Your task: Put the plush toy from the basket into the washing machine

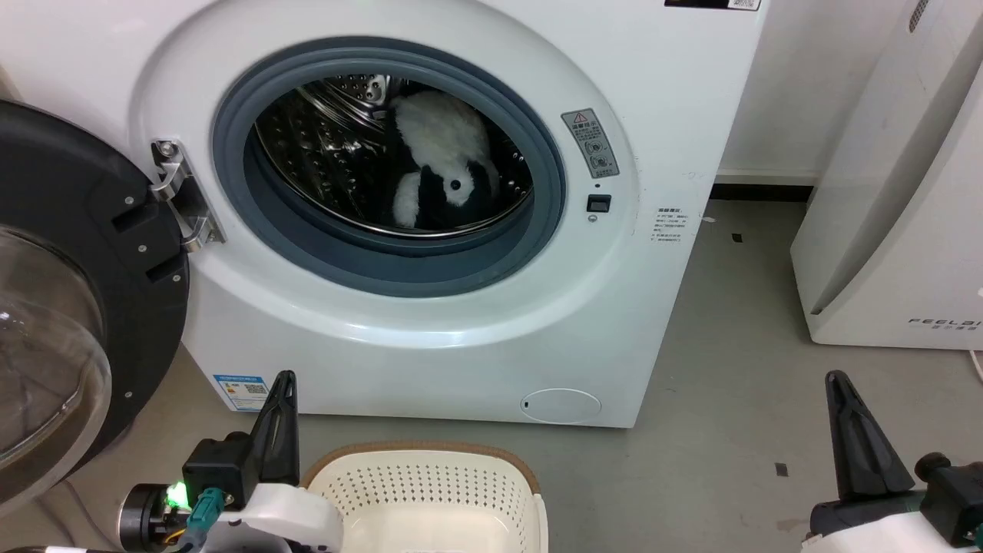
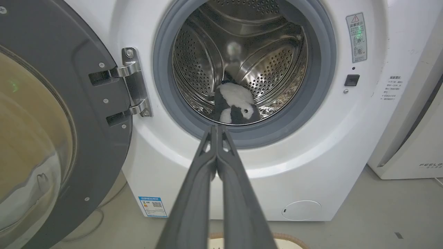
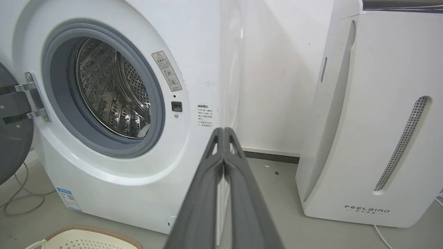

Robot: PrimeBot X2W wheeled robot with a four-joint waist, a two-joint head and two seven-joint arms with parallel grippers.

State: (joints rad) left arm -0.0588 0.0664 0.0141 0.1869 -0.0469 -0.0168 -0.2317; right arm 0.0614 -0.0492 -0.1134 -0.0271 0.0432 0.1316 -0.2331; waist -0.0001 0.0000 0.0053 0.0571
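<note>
The black-and-white plush toy [image 1: 445,165] lies inside the steel drum of the white washing machine [image 1: 430,330], low in the porthole; it is also in the left wrist view [image 2: 235,105]. The machine's black-rimmed glass door [image 1: 69,307] stands swung open at the left. The cream perforated basket [image 1: 422,491] sits on the floor in front of the machine with nothing in the part I see. My left gripper [image 1: 284,380] is shut and holds nothing, left of the basket. My right gripper [image 1: 837,380] is shut too, at the lower right; its fingers [image 3: 225,152] are pressed together.
A white FEELBIRD appliance [image 1: 898,230] stands on the grey floor right of the machine, with a gap between them. The open door [image 2: 52,121] takes up the space at the left. Cables [image 3: 20,197] lie on the floor beside the machine.
</note>
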